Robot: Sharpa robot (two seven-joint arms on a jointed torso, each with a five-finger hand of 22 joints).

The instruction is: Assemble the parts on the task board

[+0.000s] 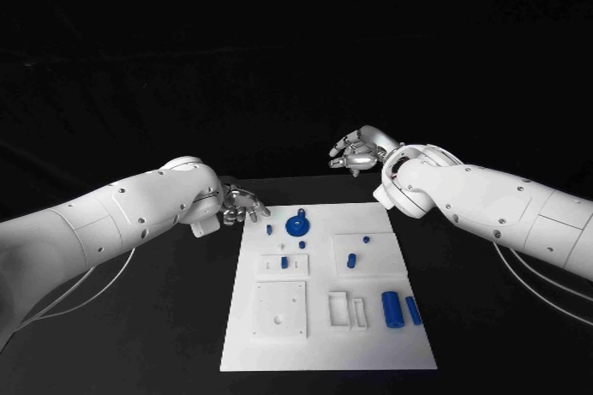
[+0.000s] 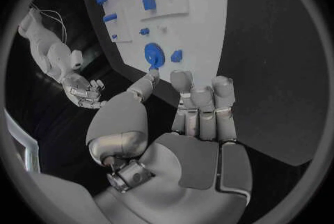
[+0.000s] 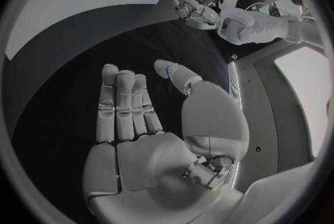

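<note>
The task board [image 1: 324, 326] lay at the table's centre, long axis from six to twelve o'clock; the left hand [image 1: 237, 205] hovered released at the board's eleven o'clock corner, fingers apart and holding nothing, probably staged to reach the nearby parts; the right hand [image 1: 361, 151] hung empty beyond the board's one o'clock corner, fingers spread, well apart from it; the blue gear [image 1: 298, 224] sat near the board's twelve o'clock edge; two blue cylinders [image 1: 399, 308] lay toward four o'clock.

Lab: black table [image 1: 148, 326] (white task board [image 1: 327, 344])
</note>
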